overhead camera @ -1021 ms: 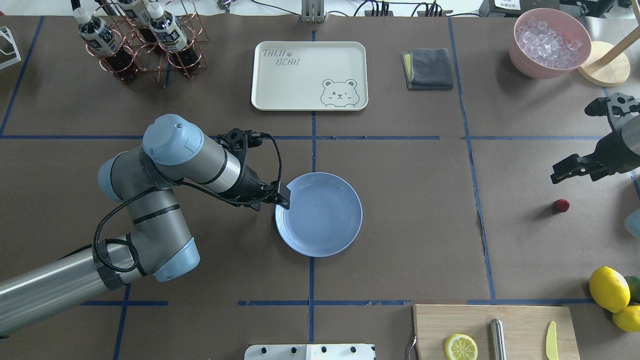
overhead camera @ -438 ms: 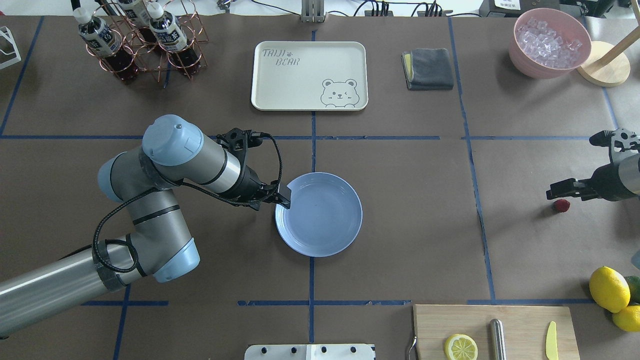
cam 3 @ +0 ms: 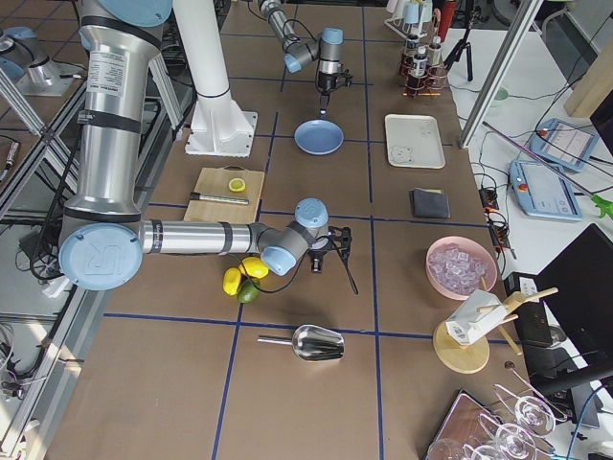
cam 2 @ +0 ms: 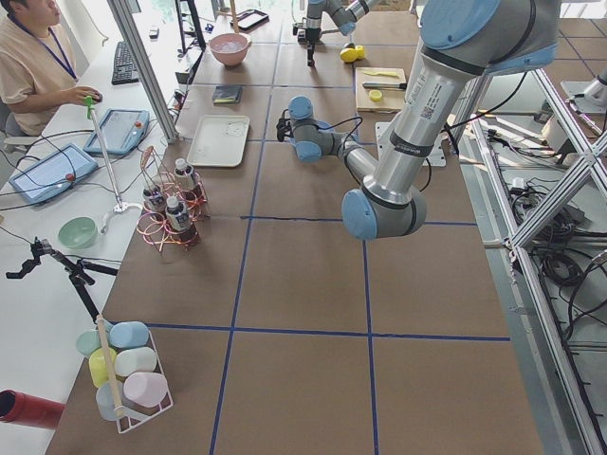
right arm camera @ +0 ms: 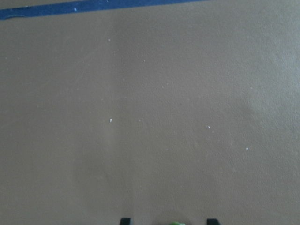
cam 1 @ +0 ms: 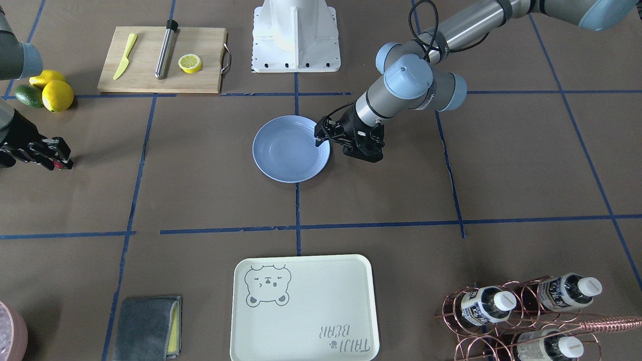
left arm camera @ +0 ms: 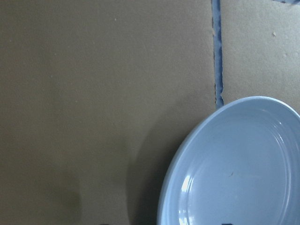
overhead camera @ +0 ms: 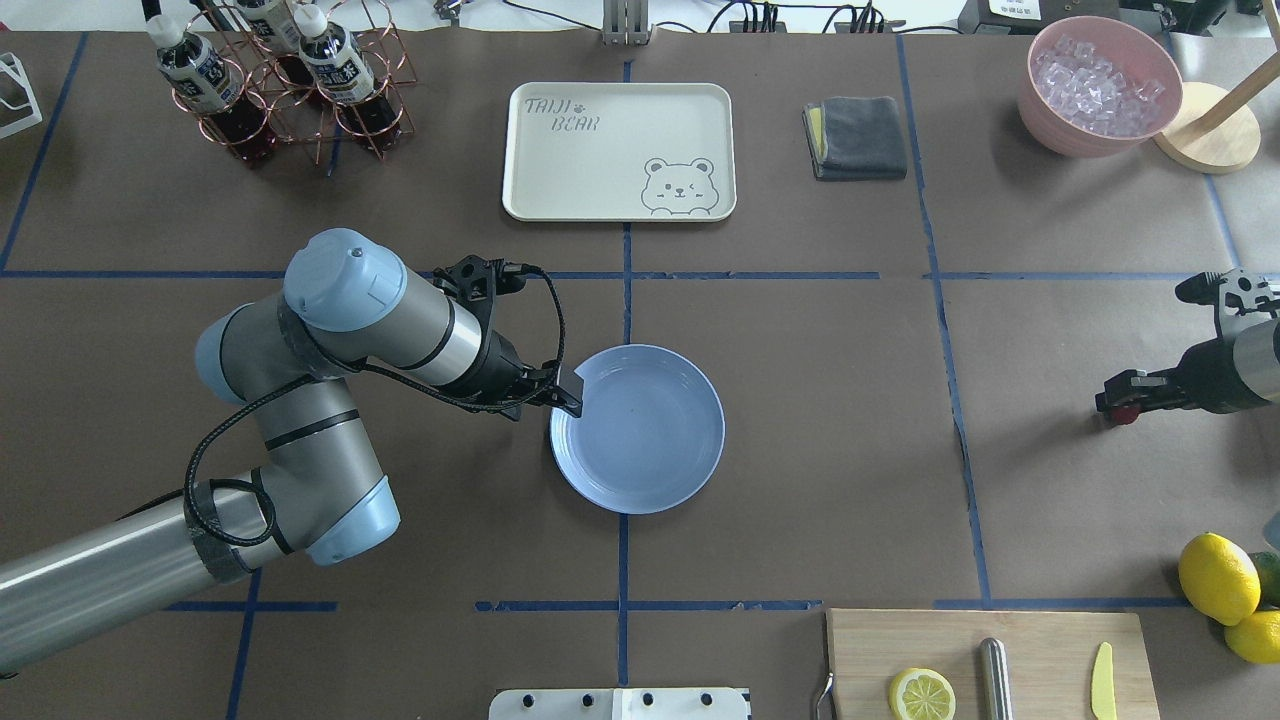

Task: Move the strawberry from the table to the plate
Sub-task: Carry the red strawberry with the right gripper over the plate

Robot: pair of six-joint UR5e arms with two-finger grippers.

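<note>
Front-facing view: found the right tool point(cam 1: 60, 159) down at the worktop point(cam 1: 200, 195), set either side of the strawberry point(cam 1: 59, 165), with only a speck of red showing. Found the left tool point(cam 1: 321, 136) at the rim of the plate point(cam 1: 288, 173). Could not tell whether pinching that rim or merely poised over it.

Overhead view: against a second before, saw the right tool lowered from above and behind the strawberry to straddle it. Found the strawberry unmoved, on the same patch of worktop and well apart from the plate. Noted no change at the left tool. Judged the approach finished and the squeeze due next, with the lift and the carry across to the plate yet to come.

Side views: too small and distant to add anything about either tool.

Right wrist view: caught two dark fingertips point(right arm camera: 124, 221) spread wide at the bottom edge, with a sliver of green between them, apparently touching neither. Read that as spread, not yet pinching.

Left wrist view: showed the plate as glossy pale blue, round and shallow, with faint concentric rings and a raised lip. Beside it, showed matte, paper-like brown worktop and blue tape point(left arm camera: 216, 47) with frayed edges. Judged the strawberry small, rounded and likely soft, calling for a gentle squeeze.
</note>
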